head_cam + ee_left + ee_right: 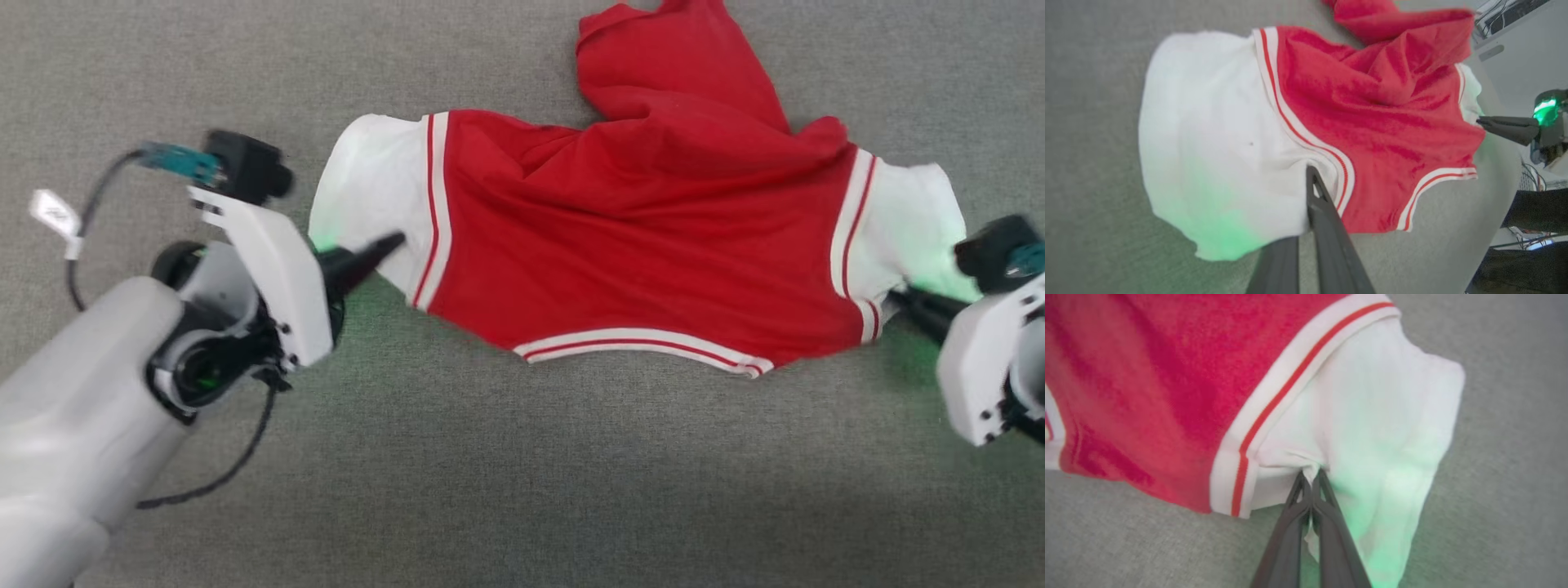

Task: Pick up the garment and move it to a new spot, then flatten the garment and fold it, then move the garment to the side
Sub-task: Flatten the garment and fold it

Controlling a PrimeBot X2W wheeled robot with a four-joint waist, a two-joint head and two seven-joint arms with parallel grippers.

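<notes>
From my head, the garment (645,237) lies on the grey surface (522,474), strung out sideways between my two arms. My left gripper (384,249) sits on the left-hand sleeve (367,180) and my right gripper (906,300) is at the right-hand sleeve (906,220). The striped hem sags towards me, and a red lump is bunched up at the far edge. I judge this to be the flattening step.

Along my left wrist, one dark finger lies on top of the left-hand sleeve (1208,143) near the striped trim. The other runs in under the cloth edge, so my left gripper (1308,179) is clamped on the sleeve with fabric between the jaws. Across the garment (1372,122) my right gripper (1490,122) bites the far side.

Along my right wrist, my right gripper (1312,475) has its jaws pressed tight together on a small pucker of the right-hand sleeve (1380,416). The red body (1147,375) stretches away from it.

That pinch is small, so I'd draw both arms apart evenly and gently, staying low over the surface. Too hard a tug could slip that pucker free. Drawing the cloth towards me as I spread it should unroll the far lump.
</notes>
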